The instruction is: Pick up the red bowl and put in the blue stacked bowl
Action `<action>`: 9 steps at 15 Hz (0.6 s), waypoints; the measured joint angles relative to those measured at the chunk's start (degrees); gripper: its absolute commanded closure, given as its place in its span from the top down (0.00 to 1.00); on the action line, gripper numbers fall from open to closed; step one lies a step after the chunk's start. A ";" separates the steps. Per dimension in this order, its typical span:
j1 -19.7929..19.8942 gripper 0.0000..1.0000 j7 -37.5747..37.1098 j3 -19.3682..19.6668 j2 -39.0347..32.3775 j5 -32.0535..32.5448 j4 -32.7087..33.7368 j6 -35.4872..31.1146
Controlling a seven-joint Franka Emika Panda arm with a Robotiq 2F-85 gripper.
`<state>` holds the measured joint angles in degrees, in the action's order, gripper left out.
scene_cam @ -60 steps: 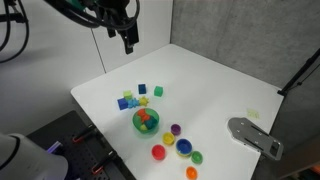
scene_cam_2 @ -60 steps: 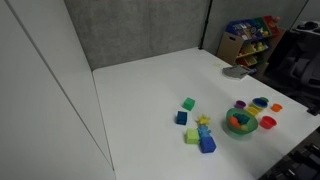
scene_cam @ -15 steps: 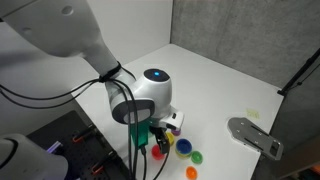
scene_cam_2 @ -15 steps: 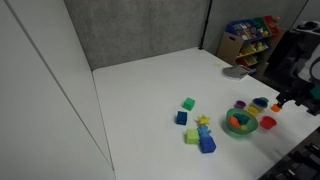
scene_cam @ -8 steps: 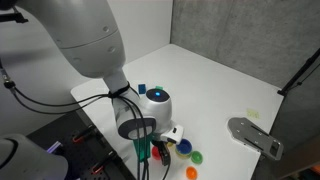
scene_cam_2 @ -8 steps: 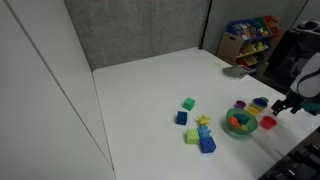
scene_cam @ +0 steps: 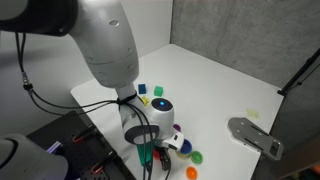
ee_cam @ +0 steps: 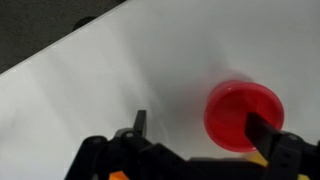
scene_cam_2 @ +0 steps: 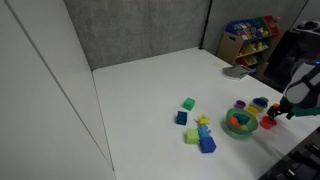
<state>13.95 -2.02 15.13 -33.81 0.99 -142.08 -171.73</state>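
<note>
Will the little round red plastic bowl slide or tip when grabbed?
The small red plastic bowl looks empty, so it is probably light. It sits upright on the smooth white table, so a nudge might slide it rather than tip it.

Most of my arm (scene_cam: pixel 95 40) is fat, smooth, white-grey shell, rounded like piping, and it fills the space above the table (scene_cam: pixel 212 80). Lower down, close over the table, there's a round white joint housing (scene_cam: pixel 163 118) with a dark cap (scene_cam: pixel 160 103) that glows blue. Thin black cables (scene_cam: pixel 23 70) loop loose off the shell, out past the table's edge. In the wrist view the gripper (ee_cam: pixel 197 122) is matte black: two blocky fingers (ee_cam: pixel 138 124) over the table, plus a bit of the orange cup showing past them. In an exterior view the arm's end (scene_cam_2: pixel 305 85) is just a dark-and-white blur, tbh.
</note>
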 measured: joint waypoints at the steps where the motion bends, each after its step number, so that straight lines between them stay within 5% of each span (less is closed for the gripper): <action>1: 0.00 1.00 0.00 -0.18 -0.72 -0.43 0.48 -0.05; 2: 0.00 0.75 -0.02 -0.34 -1.35 -0.78 0.91 -0.06; 9: 0.00 0.25 -0.17 -0.90 -3.85 -1.87 2.58 -0.06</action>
<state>13.95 -2.19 14.22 -37.66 -0.88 -139.49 -171.80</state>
